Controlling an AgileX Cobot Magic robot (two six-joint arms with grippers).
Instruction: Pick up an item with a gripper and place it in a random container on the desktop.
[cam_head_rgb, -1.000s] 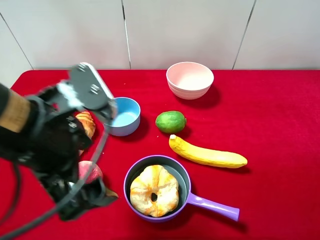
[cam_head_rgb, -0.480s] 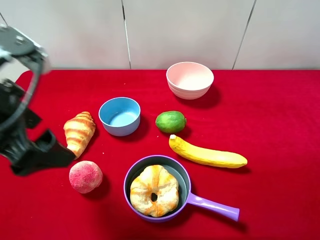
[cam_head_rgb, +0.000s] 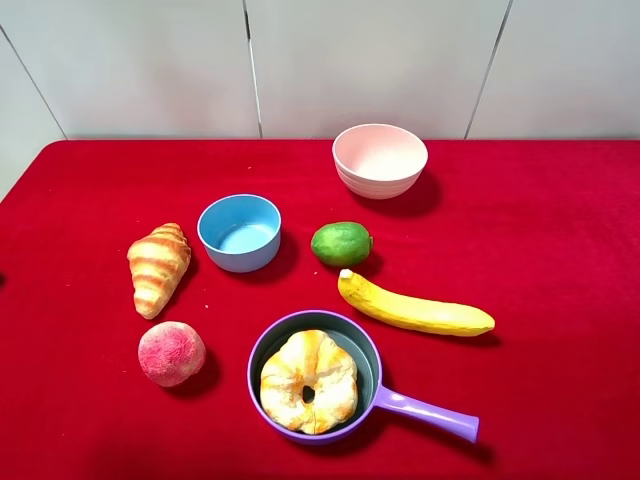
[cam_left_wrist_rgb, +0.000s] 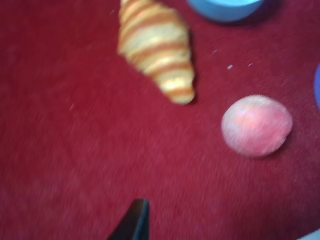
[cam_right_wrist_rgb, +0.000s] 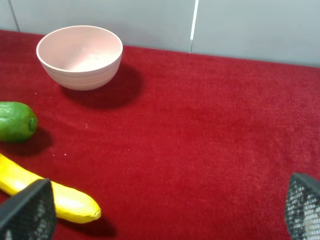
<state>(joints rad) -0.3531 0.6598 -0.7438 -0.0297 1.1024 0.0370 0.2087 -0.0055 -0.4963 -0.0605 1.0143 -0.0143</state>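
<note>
Ring pastry (cam_head_rgb: 309, 381), judged light, soft, best pinched across its band, is seen in the pan (cam_head_rgb: 366, 346); right gripper (cam_right_wrist_rgb: 165, 210) spread, left undeterminable.

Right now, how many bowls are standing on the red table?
2. The pink bowl stands at the back, near the wall. The blue bowl stands further forward and to the left, beside the croissant. Both look empty, and none seems hidden.

Stood behind the table as a pale grey-white panelled wall (cam_head_rgb: 360, 65), split by thin dark seams, one upright and others slanting. Was lit evenly from above, with soft shadows cast on the cloth.
</note>
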